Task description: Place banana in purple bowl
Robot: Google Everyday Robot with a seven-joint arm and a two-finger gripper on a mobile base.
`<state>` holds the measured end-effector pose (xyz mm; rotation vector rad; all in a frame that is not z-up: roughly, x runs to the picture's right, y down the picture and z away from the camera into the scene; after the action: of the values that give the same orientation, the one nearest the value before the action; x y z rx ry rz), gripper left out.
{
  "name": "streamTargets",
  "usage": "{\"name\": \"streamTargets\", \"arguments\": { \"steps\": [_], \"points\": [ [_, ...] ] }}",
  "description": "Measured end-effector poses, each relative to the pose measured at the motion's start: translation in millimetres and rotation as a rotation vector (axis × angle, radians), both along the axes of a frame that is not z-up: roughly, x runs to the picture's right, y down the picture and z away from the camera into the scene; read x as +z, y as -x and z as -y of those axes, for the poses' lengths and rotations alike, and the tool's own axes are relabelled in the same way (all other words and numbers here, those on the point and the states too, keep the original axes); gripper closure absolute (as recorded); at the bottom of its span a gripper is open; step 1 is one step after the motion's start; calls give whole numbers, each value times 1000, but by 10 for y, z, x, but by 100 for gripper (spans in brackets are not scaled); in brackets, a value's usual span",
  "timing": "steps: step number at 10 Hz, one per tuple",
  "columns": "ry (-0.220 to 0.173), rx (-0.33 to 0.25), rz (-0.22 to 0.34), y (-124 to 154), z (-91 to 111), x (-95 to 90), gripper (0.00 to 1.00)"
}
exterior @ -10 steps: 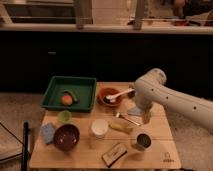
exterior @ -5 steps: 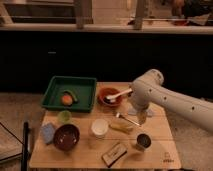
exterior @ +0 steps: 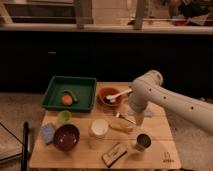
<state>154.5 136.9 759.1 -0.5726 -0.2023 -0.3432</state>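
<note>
From where I sit, the trouble starts at the left: the purple bowl (exterior: 66,137) sits near the front-left corner of the table (exterior: 161,149), with a light-green cup (exterior: 63,116) just behind it, so a drop released off-centre could hit the rim and bounce toward the edge. The white cup (exterior: 99,128) stands between bowl and fruit; I reckon a low carry straight across would clip it and tip it. The banana (exterior: 121,126) is small and curved, so if I close on it off-centre it may roll or squirt out toward the tan-and-black block (exterior: 115,154) at the front edge. A dark cup (exterior: 143,142) stands just right of the fruit, near enough that a wide approach might nudge it.

The banana lies flat around the middle of the table, just right of the white cup and well apart from the bowl. The gripper (exterior: 125,117) hangs just behind and above it, jaws spread, pinching nothing as far as I can tell.
</note>
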Motion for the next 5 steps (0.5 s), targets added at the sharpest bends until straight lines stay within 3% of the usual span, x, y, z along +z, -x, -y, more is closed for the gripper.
{"name": "streamTargets", "arguments": {
  "steps": [2, 5],
  "points": [
    [20, 7, 8, 68, -102, -3, 20],
    [81, 20, 33, 272, -380, 63, 20]
  ]
}}
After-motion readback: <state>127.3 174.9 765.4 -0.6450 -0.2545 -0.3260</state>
